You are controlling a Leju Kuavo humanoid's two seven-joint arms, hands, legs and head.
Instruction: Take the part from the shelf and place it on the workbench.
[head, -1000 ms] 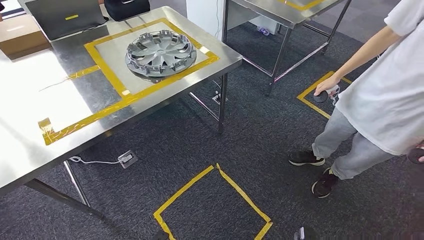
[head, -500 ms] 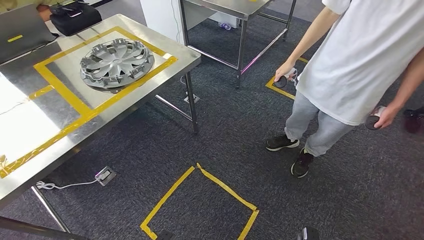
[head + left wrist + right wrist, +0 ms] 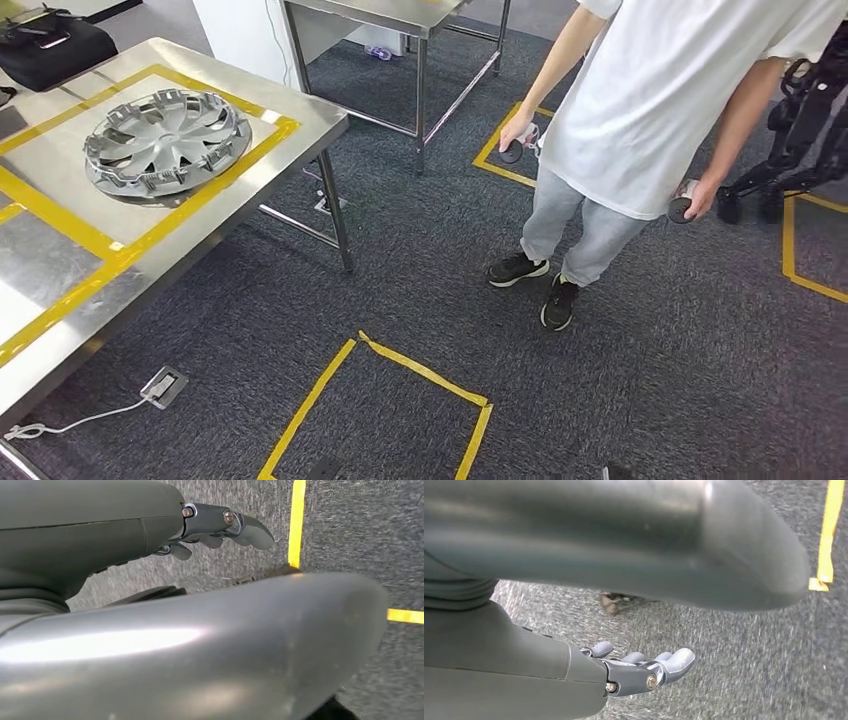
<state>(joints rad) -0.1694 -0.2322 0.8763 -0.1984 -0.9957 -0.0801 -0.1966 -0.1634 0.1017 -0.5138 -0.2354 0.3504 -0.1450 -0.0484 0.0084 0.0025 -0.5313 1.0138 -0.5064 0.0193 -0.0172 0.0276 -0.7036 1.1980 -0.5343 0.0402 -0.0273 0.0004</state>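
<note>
One part (image 3: 166, 142), a grey wheel cover, lies flat on my steel surface (image 3: 95, 275), inside the yellow tape frame near its far corner. A second steel table (image 3: 400, 14) stands behind, cut off at the top edge. One person (image 3: 655, 110) stands on the carpet with a dark round controller in each hand. One black bag (image 3: 50, 45) sits at the surface's far edge. My left hand (image 3: 220, 527) hangs over the carpet, fingers loosely spread, holding nothing; my right hand (image 3: 641, 667) hangs likewise, fingers apart and empty. My thumbs blur across both wrist views.
</note>
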